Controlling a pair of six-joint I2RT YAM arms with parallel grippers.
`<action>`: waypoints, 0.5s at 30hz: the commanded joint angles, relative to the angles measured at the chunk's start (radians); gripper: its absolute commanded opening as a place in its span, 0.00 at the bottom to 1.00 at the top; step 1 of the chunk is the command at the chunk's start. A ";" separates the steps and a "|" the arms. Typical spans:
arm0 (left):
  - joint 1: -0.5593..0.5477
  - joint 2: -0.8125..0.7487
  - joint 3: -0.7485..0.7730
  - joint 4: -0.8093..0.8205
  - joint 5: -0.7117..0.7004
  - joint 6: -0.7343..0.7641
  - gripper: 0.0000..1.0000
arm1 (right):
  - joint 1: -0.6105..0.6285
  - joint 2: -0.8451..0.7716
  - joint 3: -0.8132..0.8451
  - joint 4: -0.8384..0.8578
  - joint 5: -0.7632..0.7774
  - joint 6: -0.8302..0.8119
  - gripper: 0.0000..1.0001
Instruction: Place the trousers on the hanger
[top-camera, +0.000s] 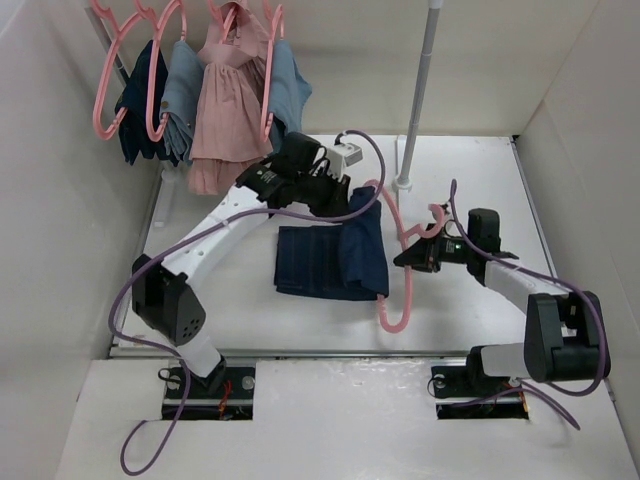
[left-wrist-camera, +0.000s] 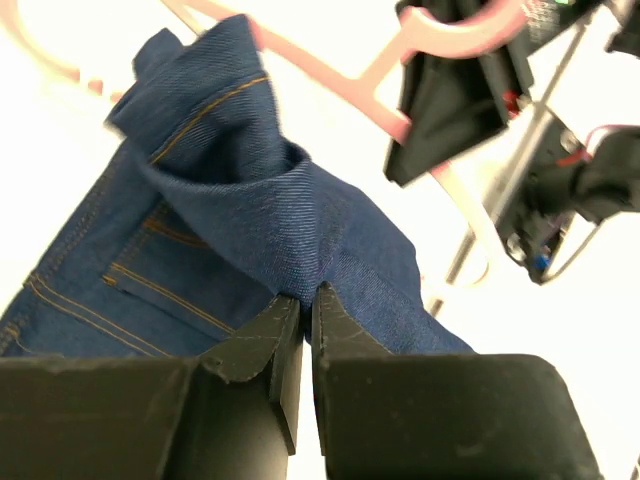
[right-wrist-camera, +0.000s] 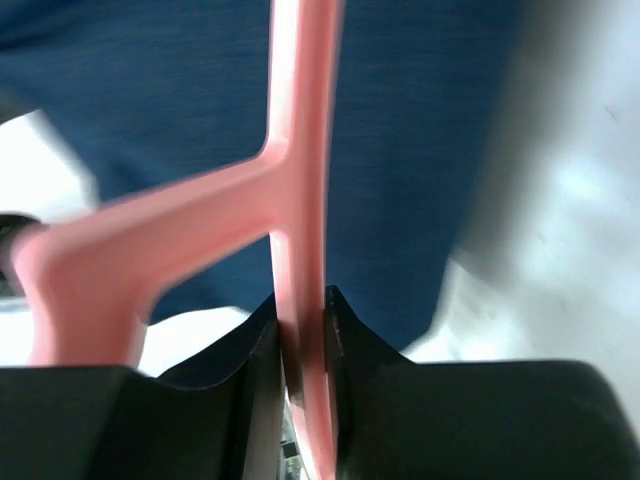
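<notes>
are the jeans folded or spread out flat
Folded: the trousers lie doubled into a short block, one end pinched up by the left claw.

Part of the hanger (top-camera: 408, 285) seems hidden under the trousers (top-camera: 330, 262).

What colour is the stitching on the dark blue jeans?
Orange stitching on the jeans; clearest in left wrist view.

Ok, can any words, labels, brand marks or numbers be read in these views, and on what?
None can be read.
The trousers show only orange stitching, no label in view.
The hanger is plain pink.
The left fingers and right fingers carry no marking.
The hanging clothes are too small to show any tag.
</notes>
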 joint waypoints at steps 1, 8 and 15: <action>0.036 -0.042 0.012 -0.076 0.071 0.039 0.00 | -0.014 -0.019 -0.038 0.018 0.021 0.015 0.00; 0.088 -0.071 0.020 -0.120 0.087 0.076 0.00 | 0.012 -0.010 -0.074 0.018 0.130 0.026 0.00; 0.153 -0.091 -0.021 -0.120 0.084 0.097 0.00 | 0.136 -0.057 -0.035 -0.057 0.391 0.054 0.00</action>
